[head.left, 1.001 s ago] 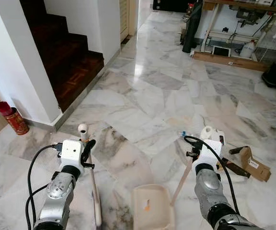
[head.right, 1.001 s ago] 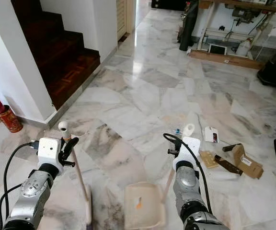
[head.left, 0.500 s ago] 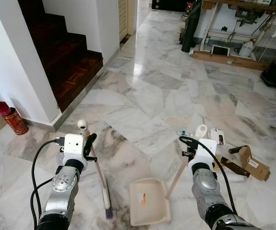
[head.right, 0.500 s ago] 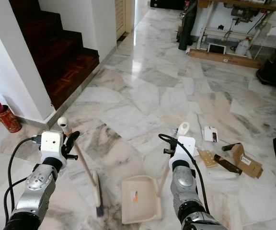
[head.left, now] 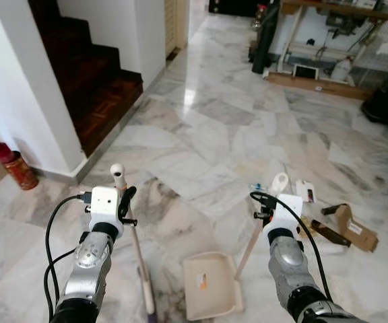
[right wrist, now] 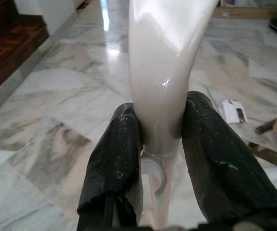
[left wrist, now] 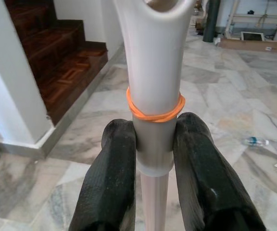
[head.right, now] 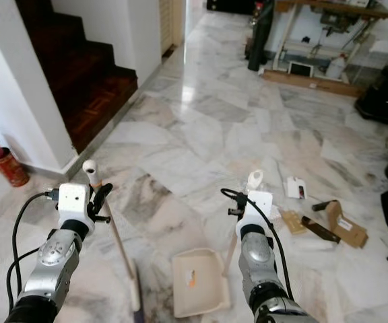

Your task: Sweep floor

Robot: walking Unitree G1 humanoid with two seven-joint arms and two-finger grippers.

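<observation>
My left gripper (head.left: 124, 203) is shut on the pale handle of a broom (head.left: 137, 250), just below its white cap. The shaft slants down to the brush head near the floor in front of me. In the left wrist view the black fingers (left wrist: 115, 178) clamp the broom handle (left wrist: 155, 62) under an orange rubber band. My right gripper (head.left: 273, 210) is shut on the long handle of a cream dustpan (head.left: 211, 294), which rests on the marble floor to the right of the brush. A small orange scrap lies in the pan. The right wrist view shows the gripper (right wrist: 160, 113) squeezing the dustpan handle (right wrist: 162, 57).
Dark wooden stairs (head.left: 93, 74) and a white wall (head.left: 25, 101) stand on the left, with a red can (head.left: 12, 165) at the wall's foot. A cardboard box (head.left: 352, 225), a card (head.left: 306, 190) and a plastic bottle (head.left: 258, 187) litter the floor at the right. A workbench (head.left: 329, 27) stands far back.
The broom's brush head has swung a little to the right, toward the dustpan, and the right arm has shifted slightly left. Both grips are unchanged.
</observation>
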